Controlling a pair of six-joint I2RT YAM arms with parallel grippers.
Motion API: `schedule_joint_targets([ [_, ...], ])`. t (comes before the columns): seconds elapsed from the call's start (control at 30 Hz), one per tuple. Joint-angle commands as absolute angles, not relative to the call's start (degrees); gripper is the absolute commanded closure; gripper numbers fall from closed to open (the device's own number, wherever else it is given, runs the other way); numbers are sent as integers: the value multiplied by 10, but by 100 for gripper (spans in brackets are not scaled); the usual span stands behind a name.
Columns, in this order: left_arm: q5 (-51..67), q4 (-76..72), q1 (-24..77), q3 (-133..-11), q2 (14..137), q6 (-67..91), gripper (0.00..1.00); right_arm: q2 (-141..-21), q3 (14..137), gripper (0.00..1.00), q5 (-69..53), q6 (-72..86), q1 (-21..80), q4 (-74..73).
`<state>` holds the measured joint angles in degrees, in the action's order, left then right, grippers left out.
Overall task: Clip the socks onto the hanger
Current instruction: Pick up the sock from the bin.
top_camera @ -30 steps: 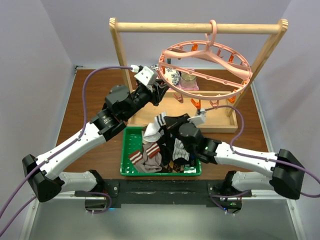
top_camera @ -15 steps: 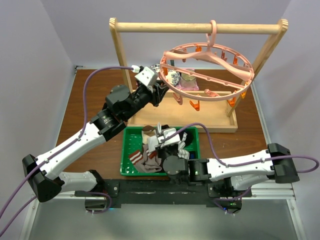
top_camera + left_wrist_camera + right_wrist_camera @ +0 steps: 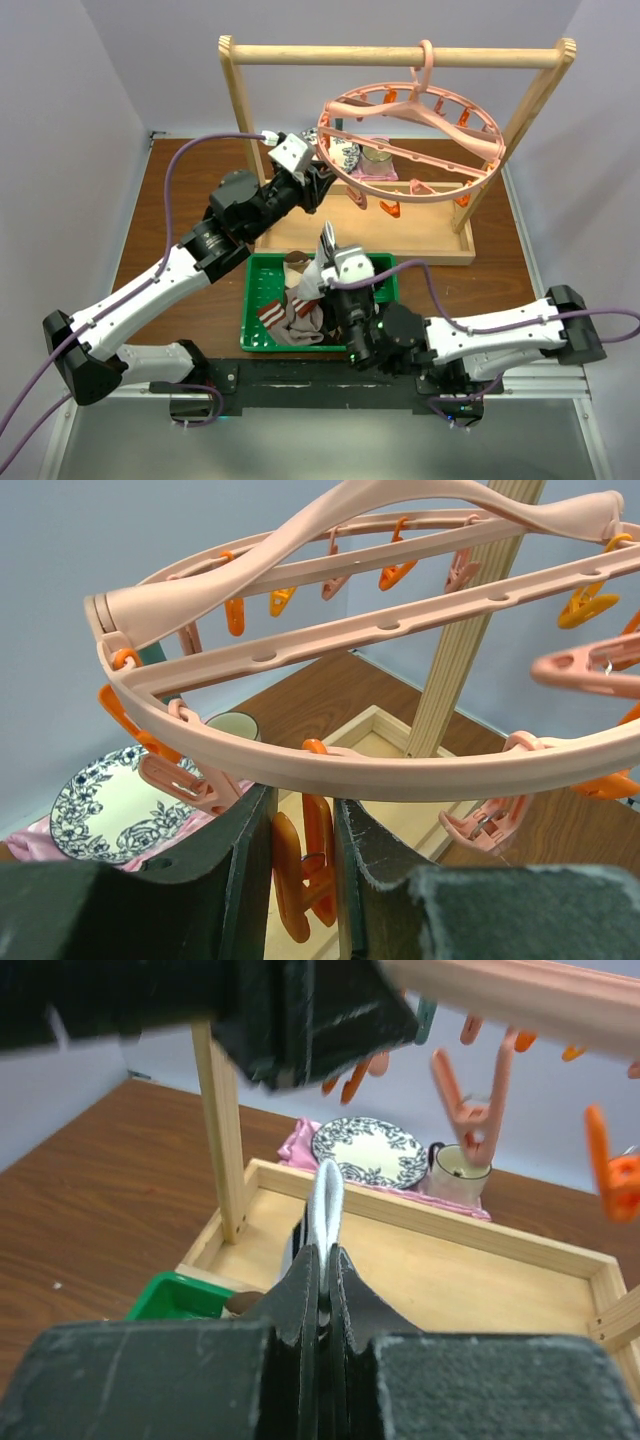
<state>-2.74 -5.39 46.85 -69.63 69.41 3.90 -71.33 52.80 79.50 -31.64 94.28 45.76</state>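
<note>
The pink round hanger (image 3: 410, 140) hangs by its hook from the wooden rack. My left gripper (image 3: 318, 186) is at its left rim. In the left wrist view the rim (image 3: 400, 772) runs just above my gripper (image 3: 303, 865), which is shut on an orange clip (image 3: 320, 850) hanging from it. My right gripper (image 3: 331, 260) is above the back of the green basket (image 3: 258, 265), shut on a white-edged sock (image 3: 326, 238) that stands upward. In the right wrist view the sock (image 3: 325, 1195) sticks up from the closed gripper (image 3: 325, 1255). More socks, one brown with white stripes (image 3: 273, 313), lie in the basket.
The light wooden rack (image 3: 400, 55) has a base tray (image 3: 440, 235) behind the basket. Under the hanger stand a patterned plate (image 3: 345, 153), a mug (image 3: 378, 155) and a pink cloth (image 3: 377, 180). Several other clips hang round the rim, such as one (image 3: 391, 209).
My right gripper rose toward the basket's front, then moved toward the rack with the sock held upright. The hanger has swayed a little. The left arm has stayed put.
</note>
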Motion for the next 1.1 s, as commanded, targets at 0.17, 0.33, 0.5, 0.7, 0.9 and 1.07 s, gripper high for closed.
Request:
schedule_joint_targets([
  [0.17,-28,-62,465,-704,663,72,100,-679,656,100,650,-199,851,205],
  [0.33,-27,-70,466,-707,661,73,100,-708,678,100,638,-190,845,178],
  [0.5,-27,-72,468,-708,661,74,100,-721,678,100,636,-163,845,148],
  [0.7,-25,-70,467,-707,661,74,100,-715,663,100,639,-158,836,153],
  [0.9,-21,-73,467,-708,664,77,100,-715,667,100,626,-164,810,165],
  [1.07,-22,-74,467,-706,665,77,100,-718,664,100,606,-149,788,166],
])
